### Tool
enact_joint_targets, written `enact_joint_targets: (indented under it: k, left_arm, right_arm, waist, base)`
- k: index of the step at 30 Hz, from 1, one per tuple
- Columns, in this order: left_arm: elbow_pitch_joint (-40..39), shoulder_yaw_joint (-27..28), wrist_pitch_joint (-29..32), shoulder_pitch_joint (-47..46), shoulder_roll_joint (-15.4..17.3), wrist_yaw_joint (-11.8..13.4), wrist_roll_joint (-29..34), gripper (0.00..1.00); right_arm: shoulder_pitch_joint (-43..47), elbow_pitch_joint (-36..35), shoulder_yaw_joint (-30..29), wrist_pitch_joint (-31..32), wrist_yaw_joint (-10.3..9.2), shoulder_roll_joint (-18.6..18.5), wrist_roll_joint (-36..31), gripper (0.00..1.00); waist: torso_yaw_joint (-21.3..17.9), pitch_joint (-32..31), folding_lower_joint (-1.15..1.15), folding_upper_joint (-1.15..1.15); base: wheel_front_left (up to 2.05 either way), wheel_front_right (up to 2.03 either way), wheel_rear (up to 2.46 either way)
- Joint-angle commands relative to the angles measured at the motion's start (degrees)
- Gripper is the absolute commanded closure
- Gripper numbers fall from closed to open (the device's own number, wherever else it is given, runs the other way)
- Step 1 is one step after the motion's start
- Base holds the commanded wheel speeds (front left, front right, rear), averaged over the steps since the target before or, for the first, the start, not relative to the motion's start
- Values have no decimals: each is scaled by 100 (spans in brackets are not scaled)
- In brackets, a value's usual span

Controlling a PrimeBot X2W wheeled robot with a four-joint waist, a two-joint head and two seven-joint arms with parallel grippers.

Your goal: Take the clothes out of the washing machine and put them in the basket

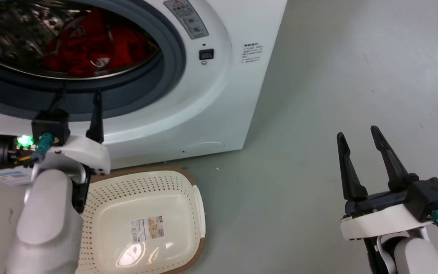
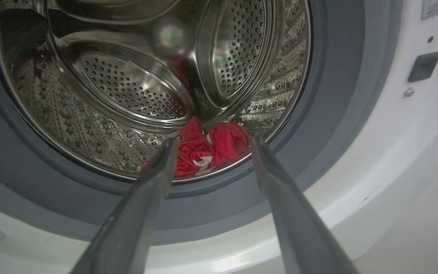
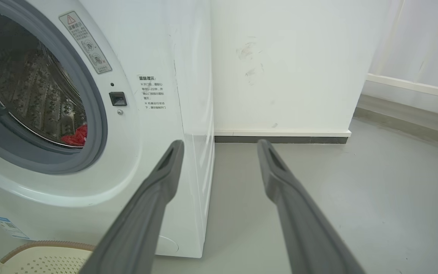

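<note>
Red clothes (image 1: 89, 45) lie bunched at the bottom of the steel drum of the white washing machine (image 1: 219, 99); they also show in the left wrist view as red clothes (image 2: 207, 150) and at the porthole's lower edge in the right wrist view (image 3: 76, 136). My left gripper (image 1: 77, 95) is open at the grey door ring, fingertips just short of the drum, nothing between them. The cream basket (image 1: 188, 198) with a brown rim stands on the floor below the porthole. My right gripper (image 1: 357, 133) hangs open over bare floor to the right.
The machine's right corner (image 3: 194, 152) stands near a white wall with a dark skirting (image 3: 280, 139). Grey floor (image 1: 318, 95) stretches to the right of the machine. A blue-and-white sticker (image 1: 8, 177) sits low on the machine's front, left of my forearm.
</note>
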Motion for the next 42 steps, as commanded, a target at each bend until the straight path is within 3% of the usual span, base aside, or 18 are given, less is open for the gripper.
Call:
enact_joint_targets:
  k: [1, 17, 24, 30, 42]
  left_arm:
    - [128, 34, 15, -242, 120, -21, 25, 0]
    - [1878, 143, 609, -2072, 996, -131, -66, 0]
    - [2529, 79, 1098, -3066, 1587, -236, -25, 0]
    - [2812, -92, 1620, -3891, 2067, -320, 56, 0]
    - [2788, -543, 2630, -4701, 2572, -370, 271, 0]
  right_arm:
    - [-143, -27, 37, -63, -4, 8, 64, 0]
    - [-496, 310, 370, -303, -4, 9, 410, 0]
    - [-578, 339, 566, -310, -4, 11, 568, 0]
    - [-610, 252, 689, -311, -4, 12, 789, 0]
    - [-693, 160, 965, -311, -4, 10, 1096, 0]
  waist:
    - [-439, 555, -1, 0]
    - [-1133, 1116, -1, 0]
    - [-1492, 1371, -1, 0]
    - [-1779, 1779, -1, 0]
    - [-2138, 2316, -1, 0]
  base:
    - [0, 0, 0]
    - [0, 0, 0]
    - [0, 0, 0]
    - [0, 0, 0]
    - [0, 0, 0]
